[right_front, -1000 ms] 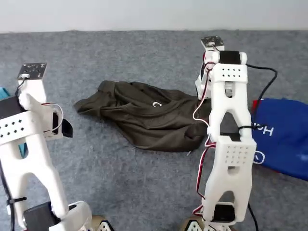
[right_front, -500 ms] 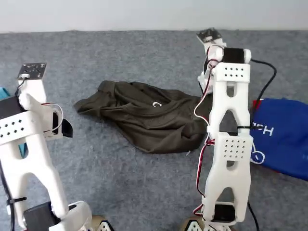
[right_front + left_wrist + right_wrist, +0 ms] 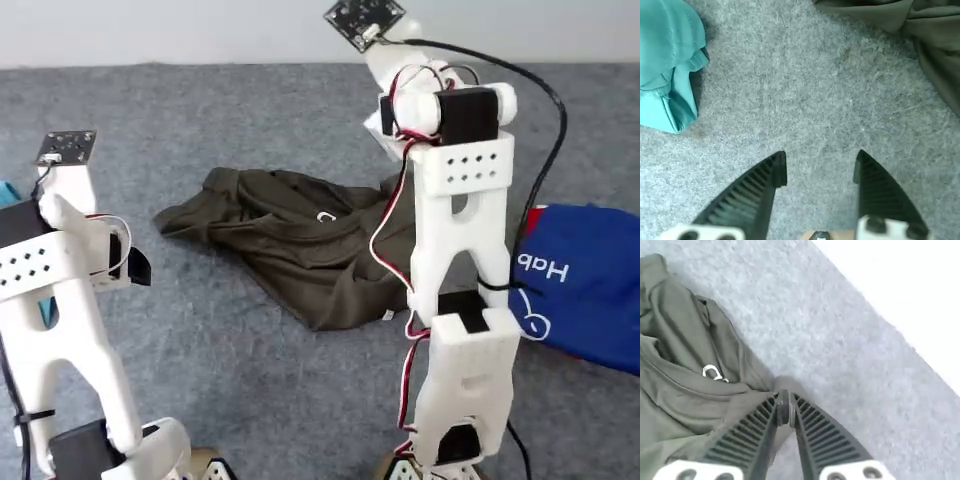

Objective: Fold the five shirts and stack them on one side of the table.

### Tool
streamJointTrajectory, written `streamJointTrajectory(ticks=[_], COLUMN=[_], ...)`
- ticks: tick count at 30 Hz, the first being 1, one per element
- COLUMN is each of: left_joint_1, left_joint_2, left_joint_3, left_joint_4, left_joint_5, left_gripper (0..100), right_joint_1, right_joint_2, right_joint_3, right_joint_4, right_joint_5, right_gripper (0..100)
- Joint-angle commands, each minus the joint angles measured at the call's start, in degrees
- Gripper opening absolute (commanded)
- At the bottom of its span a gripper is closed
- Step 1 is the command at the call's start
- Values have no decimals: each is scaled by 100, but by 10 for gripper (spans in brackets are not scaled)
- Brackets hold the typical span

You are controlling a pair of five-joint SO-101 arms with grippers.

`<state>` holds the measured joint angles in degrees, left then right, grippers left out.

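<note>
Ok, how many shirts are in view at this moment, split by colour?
olive shirt: 1
blue shirt: 1
teal shirt: 1
red shirt: 1
Total: 4 shirts in view

Just a grey, carpet-like surface (image 3: pixel 250 400) running back to a plain white wall (image 3: pixel 200 30) along the far edge.
</note>
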<state>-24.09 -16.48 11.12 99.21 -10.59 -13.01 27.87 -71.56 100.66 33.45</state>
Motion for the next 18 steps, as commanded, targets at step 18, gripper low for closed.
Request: streamJointTrajectory(ticks=[18], left_joint_1=[18], left_joint_2=[-202], left_joint_3=[488], left_joint_4=[-9], left_joint_5=[-44], left_gripper=[217], right_joint_1=[462], right_joint_2=[2818], right_joint_3=[738], right_joint_4=[-1745], right_joint_5=[-1723], right_gripper=[260])
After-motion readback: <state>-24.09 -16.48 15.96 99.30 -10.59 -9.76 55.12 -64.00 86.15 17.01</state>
